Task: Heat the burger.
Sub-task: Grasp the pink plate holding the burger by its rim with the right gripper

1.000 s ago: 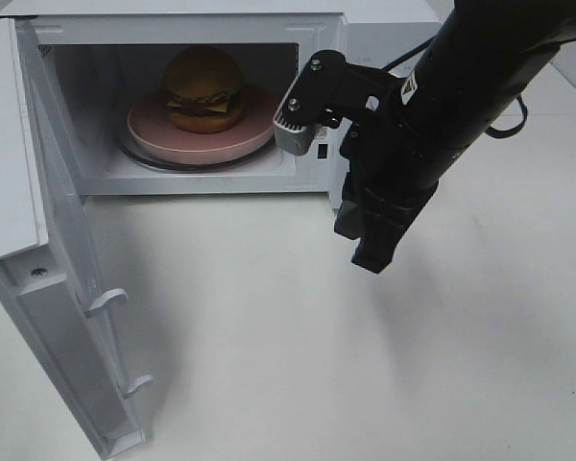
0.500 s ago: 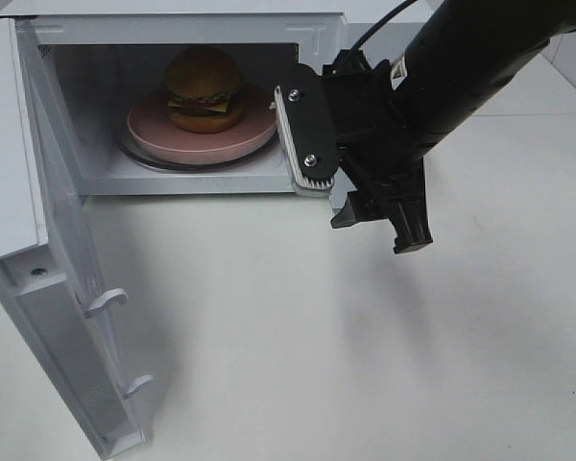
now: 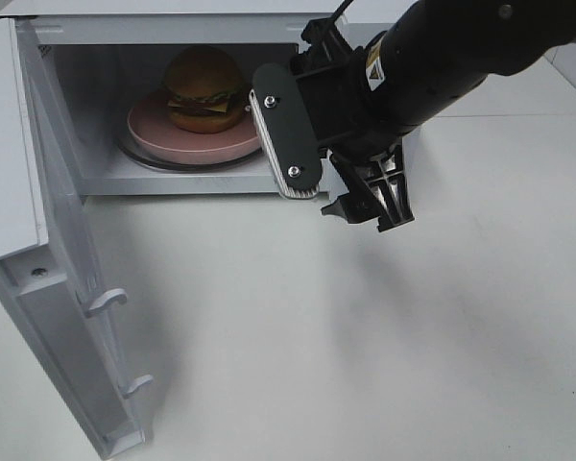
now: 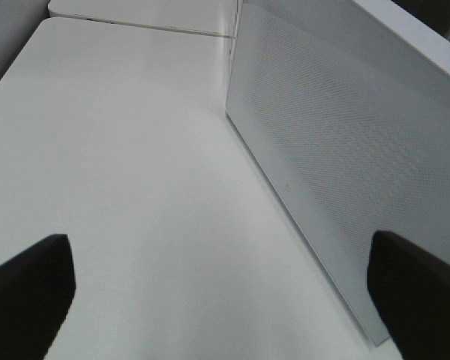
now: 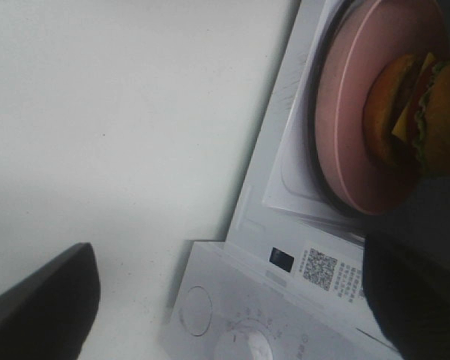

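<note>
Two hazards: the right pincer (image 3: 331, 173), spread and empty, hangs just before the microwave (image 3: 173, 182) opening and could strike its frame; the door (image 3: 53, 279) stands wide open, so heating cannot start. Inside the microwave, at the far edge of the surface (image 3: 365, 365), the burger (image 3: 204, 88) sits on the pink plate (image 3: 154, 130). The left pincer (image 4: 225, 292) is spread, empty

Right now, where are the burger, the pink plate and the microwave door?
burger (image 3: 204, 84): high view, top bun.
pink plate (image 3: 156, 131): high view, left rim.
microwave door (image 3: 62, 322): high view, inner face.
</note>
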Controlling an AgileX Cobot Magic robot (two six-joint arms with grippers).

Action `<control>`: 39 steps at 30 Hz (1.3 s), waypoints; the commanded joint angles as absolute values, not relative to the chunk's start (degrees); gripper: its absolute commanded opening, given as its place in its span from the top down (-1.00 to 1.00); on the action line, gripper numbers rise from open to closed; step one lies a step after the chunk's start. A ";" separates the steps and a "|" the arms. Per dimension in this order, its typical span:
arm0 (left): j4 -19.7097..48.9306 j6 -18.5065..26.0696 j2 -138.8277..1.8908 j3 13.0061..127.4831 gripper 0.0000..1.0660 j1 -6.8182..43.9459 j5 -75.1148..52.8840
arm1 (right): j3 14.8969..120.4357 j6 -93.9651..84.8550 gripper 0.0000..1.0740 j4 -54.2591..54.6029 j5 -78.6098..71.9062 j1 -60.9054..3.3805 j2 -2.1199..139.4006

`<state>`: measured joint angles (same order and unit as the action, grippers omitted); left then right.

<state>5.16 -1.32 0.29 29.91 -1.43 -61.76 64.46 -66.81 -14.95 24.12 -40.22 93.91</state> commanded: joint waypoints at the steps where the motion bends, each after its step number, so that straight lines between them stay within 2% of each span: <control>1: 5.39 -1.26 0.69 29.68 -0.83 -1.43 -61.31 | 64.80 -63.94 -0.66 -16.67 22.80 -40.34 95.00; 28: 5.39 -1.26 0.69 29.68 -0.83 -1.43 -61.31 | 81.02 -58.90 -0.55 -19.65 21.83 -41.60 112.41; 39: 5.39 -1.26 0.69 29.68 -0.83 -1.43 -61.31 | 90.53 -56.21 -0.50 -25.15 23.43 -41.48 120.26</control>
